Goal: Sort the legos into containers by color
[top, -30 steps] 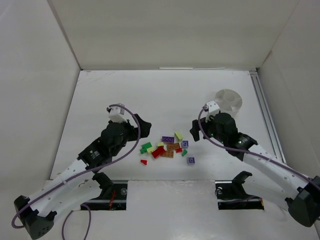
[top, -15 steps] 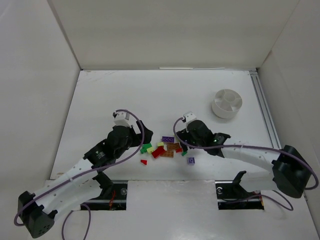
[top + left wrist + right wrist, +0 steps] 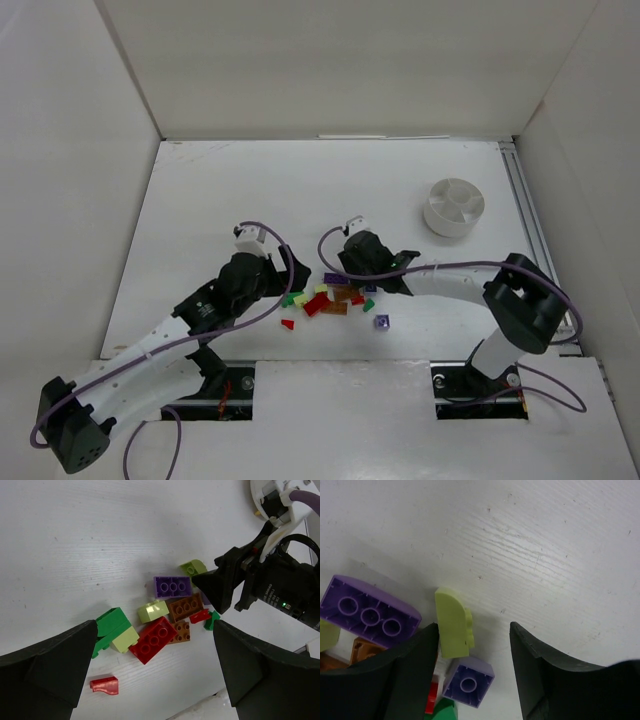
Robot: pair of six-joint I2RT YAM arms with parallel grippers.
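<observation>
The legos point(image 3: 330, 298) lie in a small pile at the table's front middle: red, green, pale yellow-green, purple and orange-brown. The white divided dish point(image 3: 454, 206) stands at the back right, with no brick showing in it. My left gripper point(image 3: 293, 272) is open at the pile's left edge; in its wrist view the gripper point(image 3: 155, 645) spans a red brick point(image 3: 154, 639) and a green brick point(image 3: 114, 624). My right gripper point(image 3: 350, 270) is open and low over the pile's far side. In the right wrist view the gripper point(image 3: 472, 627) frames a pale yellow-green brick point(image 3: 451, 630) and a small purple brick point(image 3: 468, 681).
A small red piece point(image 3: 288, 324) and a lone purple brick point(image 3: 381, 321) lie apart from the pile, toward the front edge. White walls enclose the table at the back and on both sides. A metal rail point(image 3: 528, 230) runs along the right side.
My right arm has swung left from beside the dish down onto the pile. My left gripper has come down at the pile's left edge. The bricks have not moved.
</observation>
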